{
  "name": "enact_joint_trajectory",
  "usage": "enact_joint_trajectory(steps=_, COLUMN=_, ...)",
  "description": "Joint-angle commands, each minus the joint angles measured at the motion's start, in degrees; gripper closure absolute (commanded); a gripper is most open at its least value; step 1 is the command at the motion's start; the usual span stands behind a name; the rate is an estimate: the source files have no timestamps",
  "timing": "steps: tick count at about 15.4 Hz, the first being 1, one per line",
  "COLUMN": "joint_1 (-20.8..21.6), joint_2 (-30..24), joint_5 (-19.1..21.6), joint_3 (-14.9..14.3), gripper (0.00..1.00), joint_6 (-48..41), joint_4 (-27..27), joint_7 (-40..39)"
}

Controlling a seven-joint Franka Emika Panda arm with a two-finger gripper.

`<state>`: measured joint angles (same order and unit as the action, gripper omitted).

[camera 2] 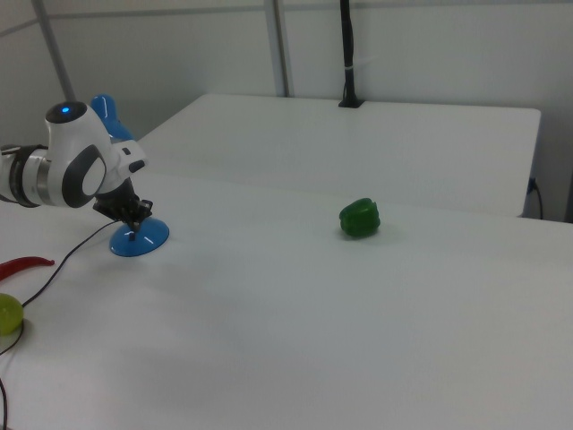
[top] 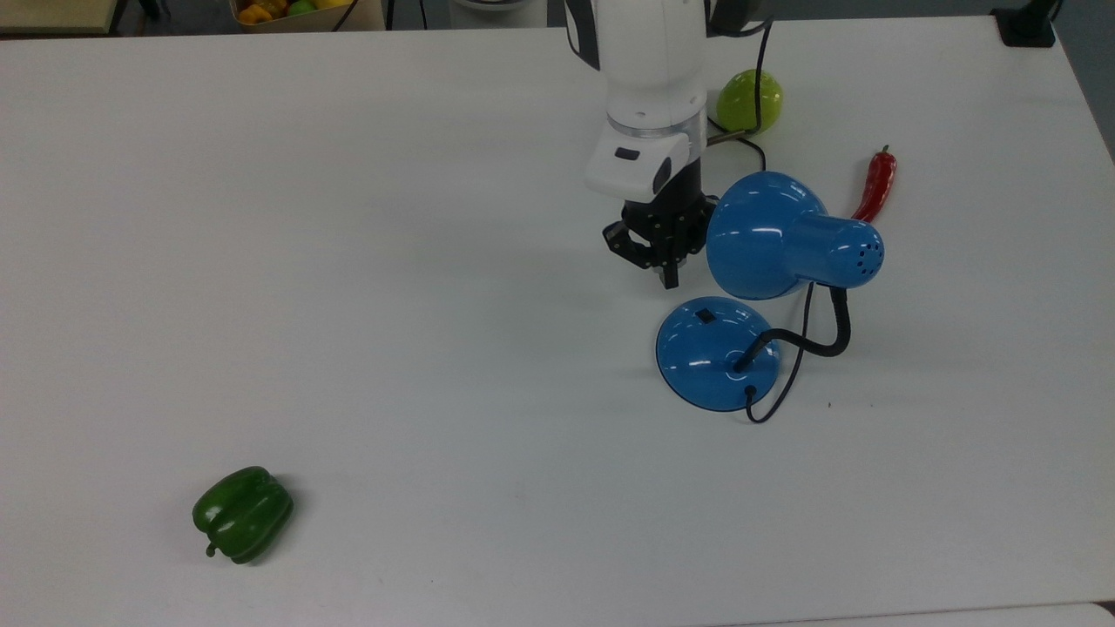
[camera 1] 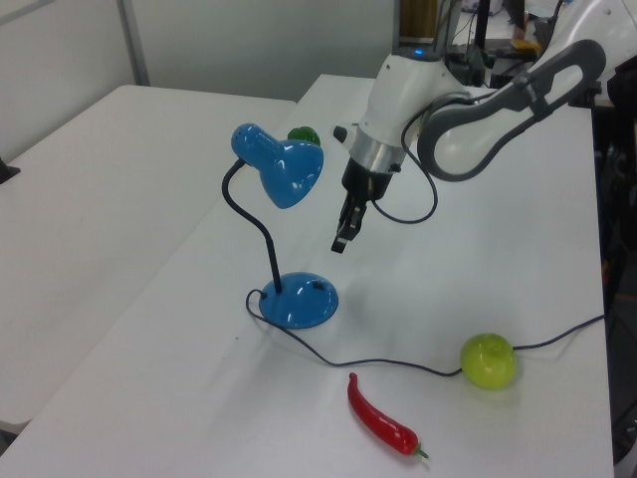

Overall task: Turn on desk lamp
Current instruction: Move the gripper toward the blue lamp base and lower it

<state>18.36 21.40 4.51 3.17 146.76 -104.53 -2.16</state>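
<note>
Fingers pointing down and pinched together, nothing between them, hanging above the white surface with clear air under the tips in the left view. Desk lamp is close by: in the top view its blue shade sits just to the top view's right of the fingers, nearly level with the wrist, not visibly touching. Lamp base stands on the surface just below and to the top view's right of the fingertips; the small black switch is on the near edge of the dome, a short way from the tips, no contact. Black gooseneck curves from base up to the shade, on the far side from the fingers. Thin cord runs along the surface from the base. Green apple and red chili lie behind the fingers near the arm; green bell pepper is well apart, off toward the top view's lower left.
</note>
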Motion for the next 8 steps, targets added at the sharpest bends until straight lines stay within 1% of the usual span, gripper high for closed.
enact_joint_trajectory(steps=1, joint_1=1.6, joint_2=2.2, joint_5=0.8, joint_3=-0.1, gripper=1.0, joint_6=5.2, joint_4=-0.1, joint_7=-0.2)
enact_joint_trajectory(steps=8, joint_1=1.9, joint_2=4.3, joint_5=0.7, joint_3=-0.1, gripper=1.0, joint_6=8.7, joint_4=0.0, joint_7=-0.2)
